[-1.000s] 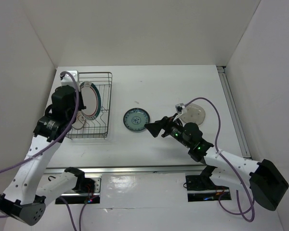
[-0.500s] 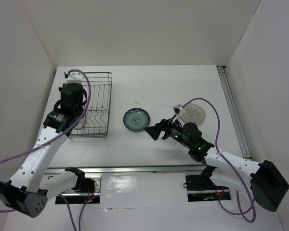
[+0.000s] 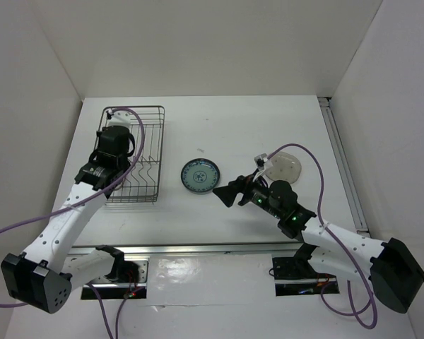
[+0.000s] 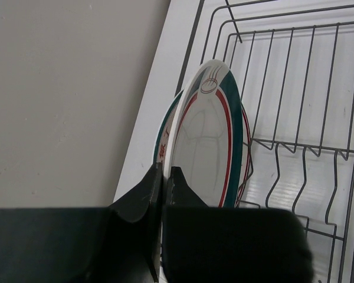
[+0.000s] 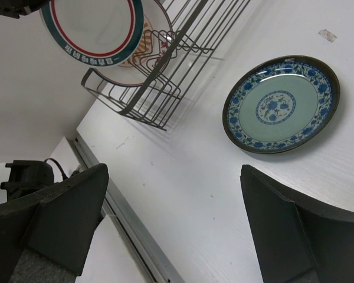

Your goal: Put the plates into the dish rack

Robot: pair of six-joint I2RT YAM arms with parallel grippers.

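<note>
The dark wire dish rack (image 3: 152, 121) stands at the far left. My left gripper (image 3: 117, 145) hovers over it, shut on the rim of the white plate (image 4: 206, 141) with red and teal rings, held on edge above the rack's (image 4: 295, 76) dividers. The right wrist view shows that plate (image 5: 94, 23) with the orange-centred plate (image 5: 151, 45) standing behind it in the rack (image 5: 186, 38). The teal patterned plate (image 3: 200, 175) lies flat on the table (image 5: 280, 106). My right gripper (image 3: 225, 192) is open and empty just right of it, above the table (image 5: 183, 218).
A pale, translucent round dish (image 3: 285, 167) lies just beyond my right wrist. A white wall (image 4: 65, 100) runs close along the rack's left side. A metal rail (image 3: 219, 248) marks the near table edge, and another rail (image 3: 343, 166) marks the right edge.
My left gripper has swung right and farther over the rack with the white plate, which the wrist now hides from above. My right gripper has hardly moved.
</note>
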